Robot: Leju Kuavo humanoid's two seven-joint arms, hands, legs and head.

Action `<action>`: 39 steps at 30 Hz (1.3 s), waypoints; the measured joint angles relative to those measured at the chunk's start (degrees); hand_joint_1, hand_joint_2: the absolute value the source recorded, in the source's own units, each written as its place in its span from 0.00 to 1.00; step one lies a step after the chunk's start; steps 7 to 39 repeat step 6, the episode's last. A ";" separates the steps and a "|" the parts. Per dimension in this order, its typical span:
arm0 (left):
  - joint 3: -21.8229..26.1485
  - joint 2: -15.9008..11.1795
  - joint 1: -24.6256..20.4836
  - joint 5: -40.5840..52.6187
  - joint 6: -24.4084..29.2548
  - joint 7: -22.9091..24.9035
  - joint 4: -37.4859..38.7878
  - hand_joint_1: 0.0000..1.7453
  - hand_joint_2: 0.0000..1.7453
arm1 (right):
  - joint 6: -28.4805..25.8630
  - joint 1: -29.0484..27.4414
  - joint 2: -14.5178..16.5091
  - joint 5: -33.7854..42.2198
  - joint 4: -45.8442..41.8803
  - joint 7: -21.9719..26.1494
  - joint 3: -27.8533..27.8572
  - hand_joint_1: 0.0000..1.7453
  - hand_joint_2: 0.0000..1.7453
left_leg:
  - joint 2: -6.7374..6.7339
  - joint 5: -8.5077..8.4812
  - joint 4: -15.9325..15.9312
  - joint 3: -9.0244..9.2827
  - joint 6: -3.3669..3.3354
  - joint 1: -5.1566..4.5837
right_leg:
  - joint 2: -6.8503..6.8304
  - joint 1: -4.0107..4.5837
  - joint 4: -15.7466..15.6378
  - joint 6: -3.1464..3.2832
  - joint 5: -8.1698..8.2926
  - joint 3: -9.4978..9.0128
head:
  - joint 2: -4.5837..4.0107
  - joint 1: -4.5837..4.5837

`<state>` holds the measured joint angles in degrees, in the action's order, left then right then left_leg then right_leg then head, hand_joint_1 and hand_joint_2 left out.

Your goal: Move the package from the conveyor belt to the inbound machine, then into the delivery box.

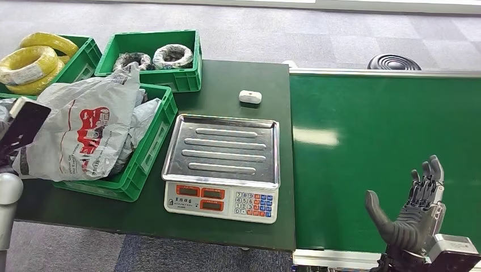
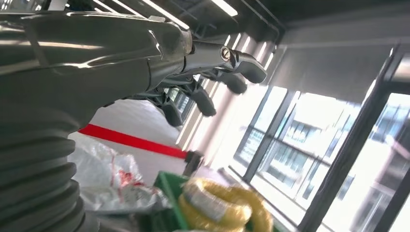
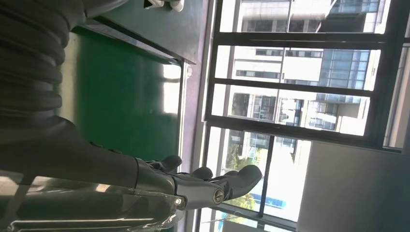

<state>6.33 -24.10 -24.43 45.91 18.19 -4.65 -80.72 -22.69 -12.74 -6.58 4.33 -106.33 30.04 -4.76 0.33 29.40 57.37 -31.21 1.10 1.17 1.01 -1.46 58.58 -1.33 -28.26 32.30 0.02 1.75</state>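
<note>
Grey carpet tiles run behind a dark green table (image 1: 238, 76) in the head view, with a bright green conveyor belt (image 1: 385, 147) butted against its right side. On the table's near edge sits a white weighing scale with a ribbed steel pan (image 1: 222, 148); a small white oval device (image 1: 250, 97) lies beyond it. Left of the scale, a grey plastic mailer package with red print (image 1: 85, 133) lies in a green plastic crate (image 1: 148, 148). Two more green crates stand farther back, one with coils of yellow cable (image 1: 34, 62). Over the belt's near right corner the right hand (image 1: 409, 212) is raised, fingers spread, holding nothing.

From the left wrist, the left hand (image 2: 203, 77) has its fingers extended and apart, empty, above the package (image 2: 113, 181) and the yellow cable (image 2: 220, 210).

From the right wrist, the right hand (image 3: 203, 186) is spread, empty, beside the belt (image 3: 125, 101), windows behind.
</note>
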 joint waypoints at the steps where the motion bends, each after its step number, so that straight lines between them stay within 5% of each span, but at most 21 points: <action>1: 0.51 0.42 -0.14 -1.00 2.28 -0.85 -1.02 0.00 1.00 | -0.27 -0.16 -0.03 0.18 0.00 0.01 -0.04 0.00 1.00 | 0.00 0.00 0.00 0.00 0.00 0.00 | 0.00 0.00 0.00 0.00 0.00 0.00 | 0.00 0.00; 6: 2.21 2.27 -0.46 -10.11 9.01 -5.87 -5.67 0.00 1.00 | -1.43 -0.87 -0.39 0.85 0.00 0.21 -0.39 0.00 1.00 | 0.01 0.00 0.00 0.00 0.00 0.00 | 0.00 0.00 0.00 0.00 0.00 -0.01 | 0.00 0.01; 39: 2.21 2.27 -0.46 -10.11 9.01 -5.87 -5.67 0.00 1.00 | -1.43 -0.87 -0.39 0.85 0.00 0.21 -0.39 0.00 1.00 | 0.01 0.00 0.00 0.00 0.00 0.00 | 0.00 0.00 0.00 0.00 0.00 -0.01 | 0.00 0.01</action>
